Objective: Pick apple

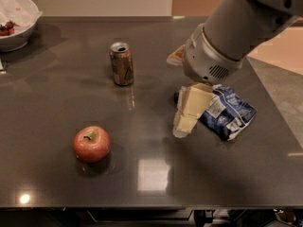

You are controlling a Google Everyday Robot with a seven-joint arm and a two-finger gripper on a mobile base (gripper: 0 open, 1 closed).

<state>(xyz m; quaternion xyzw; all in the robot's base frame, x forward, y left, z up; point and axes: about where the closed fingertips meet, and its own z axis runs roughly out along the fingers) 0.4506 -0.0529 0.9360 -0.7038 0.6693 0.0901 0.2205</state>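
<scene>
Apple (92, 144) sits on the dark counter (52, 98), front left, stem up, with nothing touching it. Gripper (185, 122) hangs from the arm over mid-counter, pointing down at the left edge of a blue snack bag (230, 113) and well right of the apple. It is open. Soda can (122, 64) stands upright behind the apple. White bowl (19, 37) of red berries sits in the far-left corner.
</scene>
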